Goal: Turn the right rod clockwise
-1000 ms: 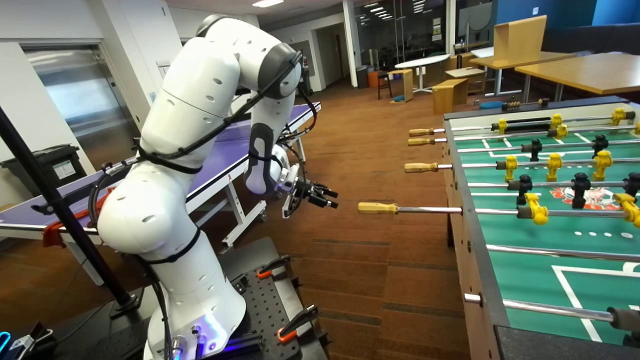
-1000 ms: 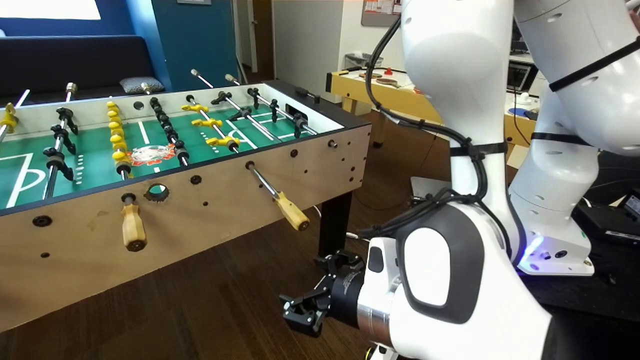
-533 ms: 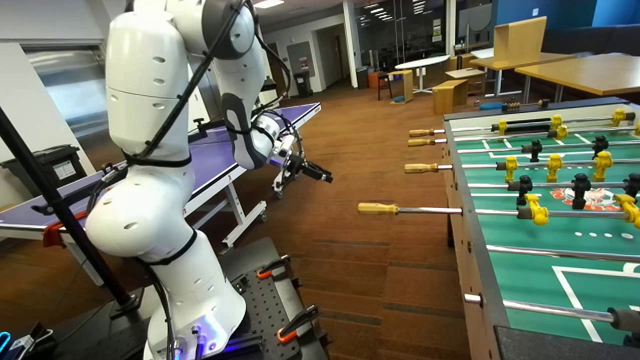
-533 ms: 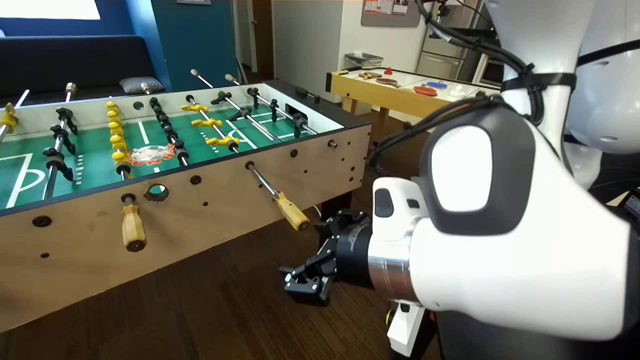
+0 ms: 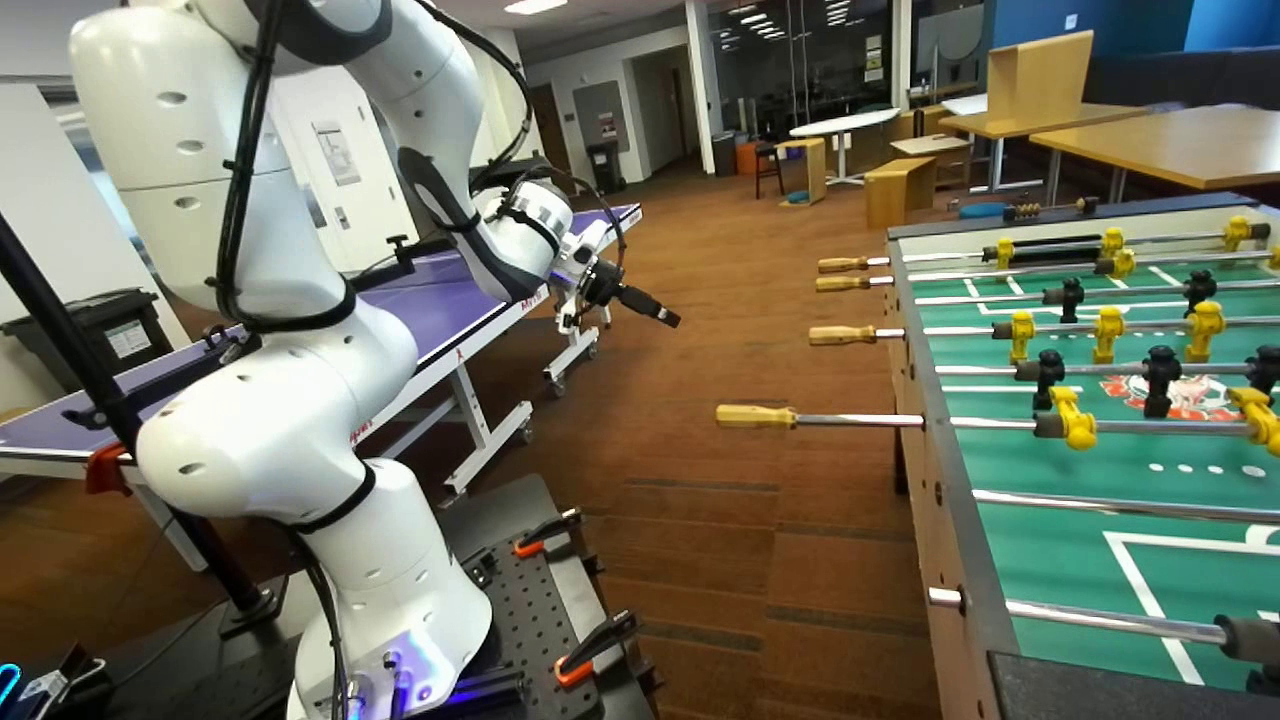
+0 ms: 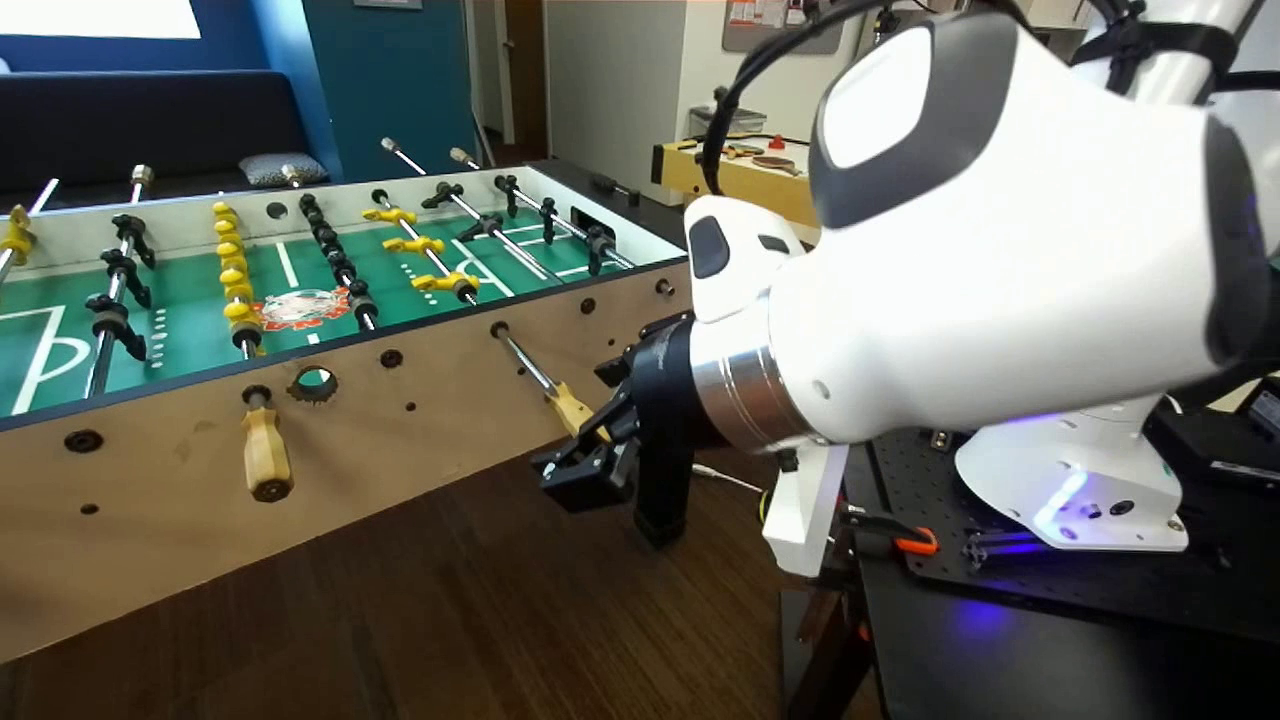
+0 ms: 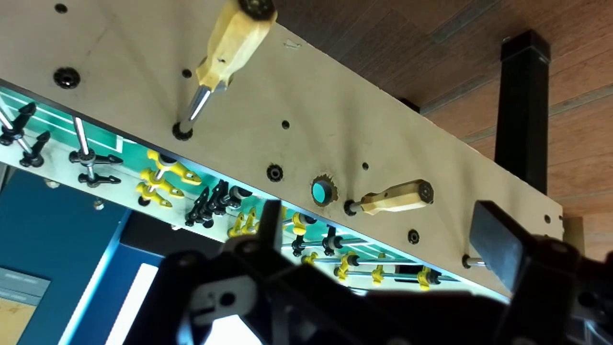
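The right rod [image 5: 860, 420] is a thin silver shaft with a tan wooden handle [image 5: 756, 415]. It sticks out farthest from the foosball table's side. Its handle also shows in an exterior view [image 6: 570, 408], its end partly hidden behind the gripper, and at the upper left of the wrist view [image 7: 234, 45]. My gripper [image 5: 660, 312] is open and empty. In an exterior view the gripper [image 6: 585, 425] overlaps the handle's end; elsewhere it stands apart, above and left of it. In the wrist view the right rod's handle is outside the open fingers [image 7: 383, 235].
The foosball table's side wall [image 6: 420, 430] faces the arm. A shorter tan handle [image 7: 397, 197] sticks out of it, with more handles [image 5: 842, 284] farther along. A black table leg [image 7: 522, 110] shows in the wrist view. A purple ping-pong table [image 5: 430, 310] stands behind the arm.
My gripper has risen to nearer the handle's height, and the arm's elbow has swung back and left in an exterior view. The rods have not moved.
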### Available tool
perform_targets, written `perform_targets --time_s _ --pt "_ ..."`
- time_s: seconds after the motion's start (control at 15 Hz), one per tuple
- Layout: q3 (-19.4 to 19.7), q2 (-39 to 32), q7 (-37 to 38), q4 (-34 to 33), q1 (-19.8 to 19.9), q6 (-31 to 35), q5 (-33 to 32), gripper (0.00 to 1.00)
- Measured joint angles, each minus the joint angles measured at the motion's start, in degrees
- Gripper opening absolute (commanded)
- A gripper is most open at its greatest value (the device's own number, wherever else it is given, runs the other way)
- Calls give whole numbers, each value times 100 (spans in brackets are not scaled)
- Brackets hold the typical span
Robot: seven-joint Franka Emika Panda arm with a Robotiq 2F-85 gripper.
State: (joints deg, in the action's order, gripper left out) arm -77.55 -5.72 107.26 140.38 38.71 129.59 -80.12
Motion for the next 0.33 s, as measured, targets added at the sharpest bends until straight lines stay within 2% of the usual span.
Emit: perform_targets --time_s 0.33 --pt "-5 592 -934 -17 610 1169 464 100"
